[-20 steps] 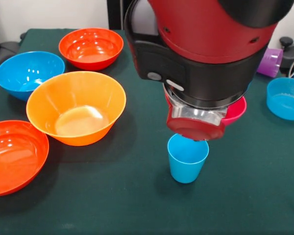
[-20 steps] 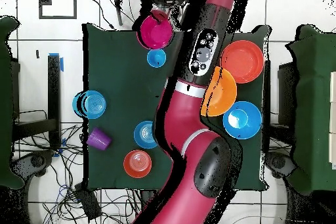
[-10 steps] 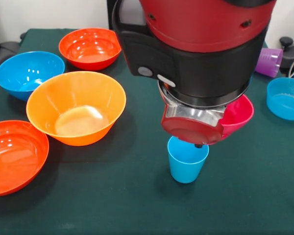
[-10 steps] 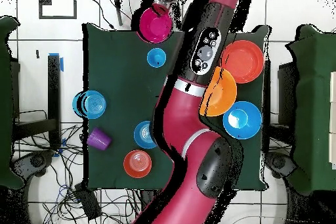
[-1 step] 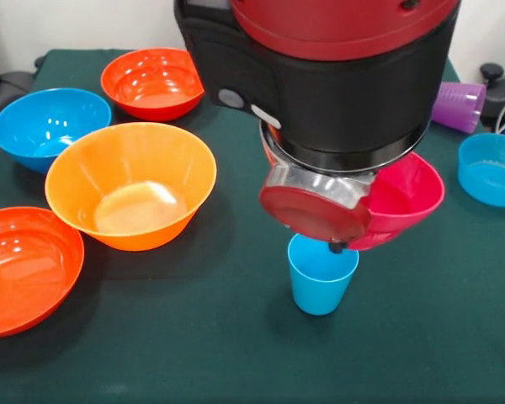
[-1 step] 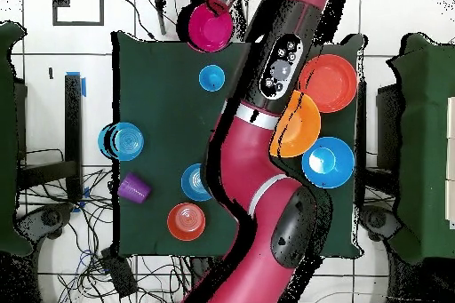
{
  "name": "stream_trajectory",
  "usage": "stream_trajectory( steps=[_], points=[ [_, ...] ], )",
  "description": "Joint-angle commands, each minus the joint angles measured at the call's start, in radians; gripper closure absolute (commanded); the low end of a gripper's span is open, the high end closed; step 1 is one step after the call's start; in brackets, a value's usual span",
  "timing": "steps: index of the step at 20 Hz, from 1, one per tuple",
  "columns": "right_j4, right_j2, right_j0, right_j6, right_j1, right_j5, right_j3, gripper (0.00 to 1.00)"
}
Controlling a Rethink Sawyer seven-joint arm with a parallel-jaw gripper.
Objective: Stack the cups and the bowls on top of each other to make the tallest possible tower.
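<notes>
Desk (image 5: pixel 194 337) inventory, L to R:
- Red-orange bowl (image 5: pixel 21 268), 8 o'clock; blue bowl (image 5: pixel 49 124); yellow-orange bowl (image 5: pixel 131 183); second red-orange bowl (image 5: pixel 154 81), 11 o'clock. All loose.
- Blue cup (image 5: pixel 321 279), upright, ctr.
- Tool (image 5: pixel 341 246): pink bowl (image 5: pixel 404 198) carried just above cup, toward its 1 o'clock; finger position can't tell.
- Purple cup (image 5: pixel 463 106), small blue bowl (image 5: pixel 490 168), 2 o'clock.

Step, est.: seating pink bowl on cup. Next: centre, lower.

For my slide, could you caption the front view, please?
Sawyer arm carries pink bowl above upright blue cup.
</notes>
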Motion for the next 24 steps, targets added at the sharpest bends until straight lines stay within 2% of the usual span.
stream_trajectory(
  steps=[1, 5, 12, 24],
  points=[
    [-0.188, 0.030, -0.013, 0.238, 0.039, -0.115, -0.147, 1.00],
    [-0.243, 0.083, -0.013, 0.237, 0.047, -0.147, -0.153, 1.00],
    [-0.284, 0.130, -0.020, 0.220, 0.058, -0.173, -0.157, 1.00],
    [-0.275, 0.086, -0.039, 0.222, 0.059, -0.086, -0.138, 1.00]
  ],
)
